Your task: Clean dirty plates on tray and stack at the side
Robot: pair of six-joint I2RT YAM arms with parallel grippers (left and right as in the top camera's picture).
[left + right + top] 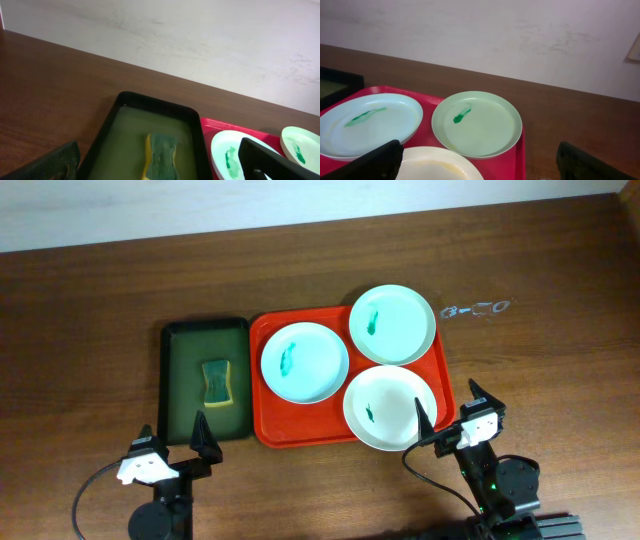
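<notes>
**A:** What do we see on the worktop?

**B:** We see the red tray about midway between the left and right edges. It holds three plates, each with a green smear. The left plate lies wholly inside. The far plate laps over the rim toward the far edge, and the near plate laps over it toward the near edge.

**A:** And beside it?

**B:** A green tray sits just beside it on the left-edge side, with a sponge lying in it.

**A:** The arms?

**B:** We find the left gripper at the green tray's near end and the right gripper at the red tray's near right corner. Both have their fingers spread wide and hold nothing.
</notes>
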